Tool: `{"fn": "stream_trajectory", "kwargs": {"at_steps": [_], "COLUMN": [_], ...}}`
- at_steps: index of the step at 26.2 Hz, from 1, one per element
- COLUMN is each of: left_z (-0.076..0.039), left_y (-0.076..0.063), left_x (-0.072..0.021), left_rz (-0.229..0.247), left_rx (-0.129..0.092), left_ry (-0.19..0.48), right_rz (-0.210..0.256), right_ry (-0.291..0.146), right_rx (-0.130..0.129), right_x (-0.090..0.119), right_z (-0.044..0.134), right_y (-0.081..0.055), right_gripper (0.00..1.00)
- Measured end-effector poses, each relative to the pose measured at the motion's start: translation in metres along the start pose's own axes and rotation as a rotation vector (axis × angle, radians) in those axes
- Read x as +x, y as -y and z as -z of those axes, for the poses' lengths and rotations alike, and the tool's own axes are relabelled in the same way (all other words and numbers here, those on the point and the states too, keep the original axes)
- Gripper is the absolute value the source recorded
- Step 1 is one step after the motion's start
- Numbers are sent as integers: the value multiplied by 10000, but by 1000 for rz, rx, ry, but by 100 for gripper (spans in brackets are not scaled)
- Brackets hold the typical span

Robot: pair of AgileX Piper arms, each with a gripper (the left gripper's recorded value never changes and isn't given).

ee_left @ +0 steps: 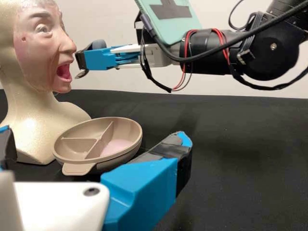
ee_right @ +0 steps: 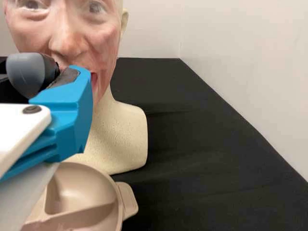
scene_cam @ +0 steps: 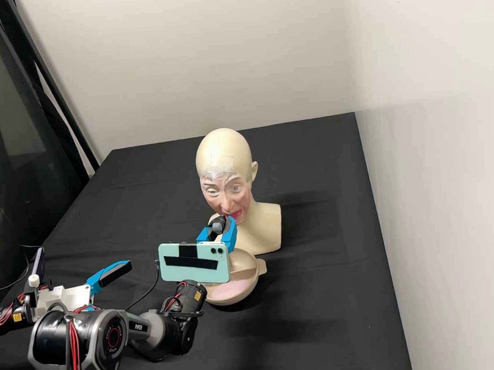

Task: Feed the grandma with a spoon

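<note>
The grandma, a bald mannequin head (scene_cam: pixel 227 172) with an open mouth, stands mid-bench. My right gripper (scene_cam: pixel 219 232) is shut on a spoon with a grey handle (scene_cam: pixel 218 225), held right at her mouth. From the left wrist, the right gripper (ee_left: pixel 94 57) shows side-on, the spoon's tip (ee_left: pixel 81 74) just in front of her open lips (ee_left: pixel 64 72). A beige divided bowl (scene_cam: pixel 250 270) sits before her bust, below the right gripper. My left gripper (scene_cam: pixel 77 271) rests low at the near left, open and holding nothing, one blue finger (ee_left: pixel 144 185) beside the bowl (ee_left: pixel 72 159).
A mint-green phone (scene_cam: pixel 195 262) is strapped to the right arm's wrist above the bowl. A white wall (scene_cam: pixel 441 197) runs along the bench's right edge. Bare black bench lies right of and behind the head. A dark panel stands at the left.
</note>
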Motion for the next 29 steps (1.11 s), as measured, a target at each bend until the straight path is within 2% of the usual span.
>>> {"fn": "stream_trajectory", "kwargs": {"at_steps": [5,14,20,24,25,29], "left_z": [0,0,0,-5,-5,-7], "left_y": [0,0,0,1,1,-9], "left_x": [0,0,0,0,0,-3], "left_rz": [0,0,0,0,0,-3], "left_rx": [0,0,0,0,0,0], "left_ry": [0,0,0,2,2,2], "right_rz": [-1,-7,10,28,24,42], "right_ry": [-1,-40,-61,-71,-73,-60], "right_rx": [0,-9,-7,-22,-20,14], "right_x": [-88,-288,-443,-556,-583,-632], "right_z": [4,52,103,124,118,80], "right_y": [-21,-48,-21,1,0,29], "right_gripper": [0,0,0,0,0,0]}}
